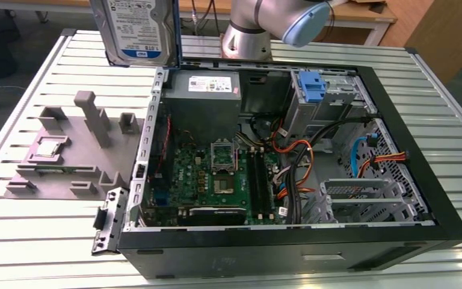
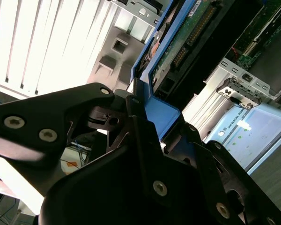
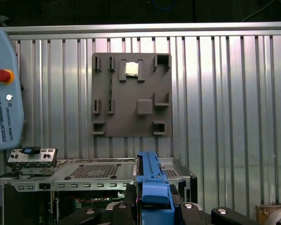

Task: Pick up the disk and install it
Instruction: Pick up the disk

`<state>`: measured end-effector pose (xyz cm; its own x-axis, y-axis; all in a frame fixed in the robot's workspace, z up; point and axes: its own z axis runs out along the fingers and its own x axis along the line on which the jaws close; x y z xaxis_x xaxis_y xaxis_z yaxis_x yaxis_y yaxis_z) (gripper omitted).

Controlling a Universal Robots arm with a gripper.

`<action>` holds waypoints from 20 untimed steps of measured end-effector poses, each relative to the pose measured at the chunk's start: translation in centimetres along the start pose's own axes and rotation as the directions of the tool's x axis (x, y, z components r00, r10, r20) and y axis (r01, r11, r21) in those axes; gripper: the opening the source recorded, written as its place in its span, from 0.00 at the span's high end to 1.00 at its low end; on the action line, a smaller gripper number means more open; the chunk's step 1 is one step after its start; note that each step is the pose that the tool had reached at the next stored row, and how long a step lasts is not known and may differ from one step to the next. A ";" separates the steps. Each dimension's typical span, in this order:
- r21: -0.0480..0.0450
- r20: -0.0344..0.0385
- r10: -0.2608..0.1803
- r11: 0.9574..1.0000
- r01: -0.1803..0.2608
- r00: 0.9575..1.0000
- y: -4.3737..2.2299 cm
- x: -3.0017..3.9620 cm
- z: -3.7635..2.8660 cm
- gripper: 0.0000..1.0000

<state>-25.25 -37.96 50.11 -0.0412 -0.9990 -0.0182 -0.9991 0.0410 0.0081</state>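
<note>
Exterior view: the disk (image 1: 139, 30) hangs upright, label outward, high over the slatted table (image 1: 447, 108) and above the far corner of the open computer case (image 1: 423, 198). In the second wrist view the hand (image 2: 147, 110) is closed on the disk's blue bracket rail. Its black fingers (image 2: 139, 131) pinch the plastic edge-on, and the drive's green circuit-board face runs away from them. In the first wrist view the grey parts fixture (image 3: 131, 93), with the processor chip (image 3: 131, 69) seated in it, lies on the table well beyond the hand, and the case's edge is much nearer to it. The step in hand appears to be carrying the drive toward the open silver drive cage at the near right of the case. Doing it well likely calls for a square grip on the thin rail so the drive does not swing. It also calls for a path over the case wall that clears the orange cables (image 1: 295, 150) beside the cage.
</note>
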 end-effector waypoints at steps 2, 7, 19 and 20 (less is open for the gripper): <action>0.000 0.000 0.000 1.000 0.000 1.000 -0.04 0.00 0.00 0.63; 0.000 0.000 0.000 1.000 0.000 1.000 -0.17 -0.01 -0.01 0.63; 0.000 0.000 0.000 1.000 0.000 1.000 -0.52 -0.02 -0.01 0.63; 0.000 0.000 0.000 1.000 0.000 1.000 -0.55 -0.02 0.00 0.63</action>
<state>-24.70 -37.96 50.11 -0.0411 -0.9990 -0.0182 -0.9991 0.0410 0.0081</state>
